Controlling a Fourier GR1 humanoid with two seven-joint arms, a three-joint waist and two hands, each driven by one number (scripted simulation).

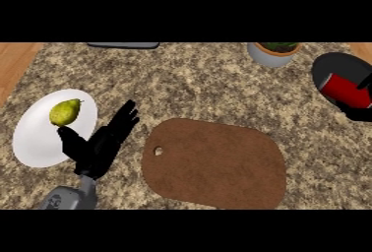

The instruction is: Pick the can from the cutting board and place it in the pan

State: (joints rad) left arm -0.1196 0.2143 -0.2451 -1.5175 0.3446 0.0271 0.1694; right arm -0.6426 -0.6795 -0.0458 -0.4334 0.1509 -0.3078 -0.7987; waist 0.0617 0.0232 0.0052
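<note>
The red can (344, 90) is at the far right, tilted, inside the rim of the black pan (328, 65). My right hand (360, 114) comes in from the right edge and curls round the can, with a dark finger (362, 85) across its red side; most of the hand is cut off by the edge. The brown cutting board (214, 165) lies in the middle with nothing on it. My left hand (102, 142) rests open left of the board, fingers straight and pointing up.
A white plate (36, 142) with a yellow-green pear (65, 112) sits at the left, touching my left hand's thumb side. A grey plant pot (273, 54) stands at the back right. A dark flat object (123, 45) lies at the back edge.
</note>
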